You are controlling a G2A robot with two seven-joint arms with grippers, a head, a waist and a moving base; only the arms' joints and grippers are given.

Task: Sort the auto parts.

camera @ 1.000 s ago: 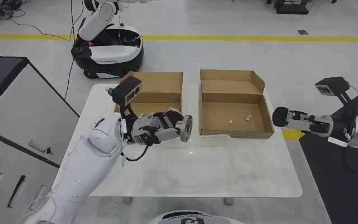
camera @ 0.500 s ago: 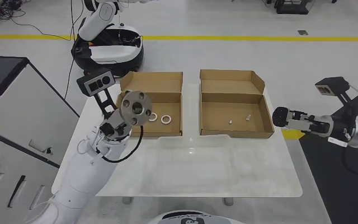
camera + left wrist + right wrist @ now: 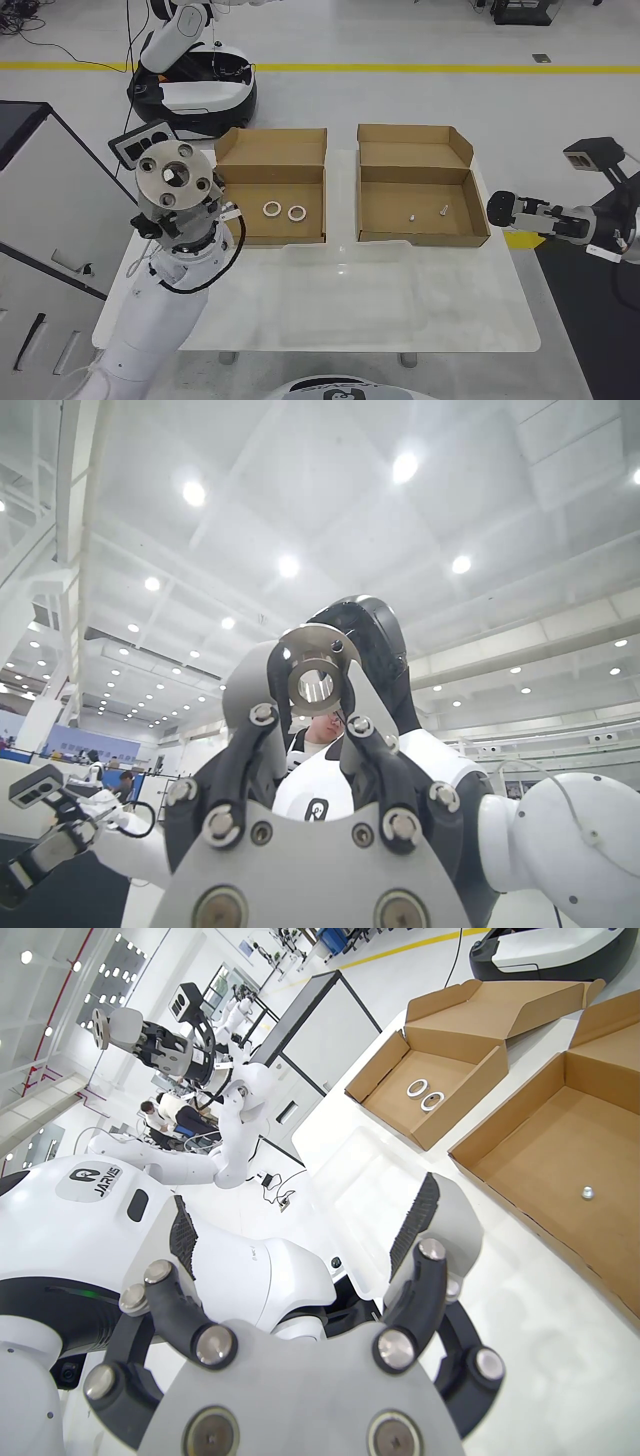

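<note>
The left jaws clamp a round metal flange (image 3: 312, 640) with hollow hub; right jaws gape wide.

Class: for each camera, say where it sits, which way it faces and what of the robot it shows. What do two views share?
Top view: above the arms, looking down on the table; left arm and right arm show.
Left wrist view: on the left arm, facing up at the ceiling; left jaws shut on the flange, head behind.
Right wrist view: beside the table, facing across it; right jaws open.
All three share the flange.
</note>
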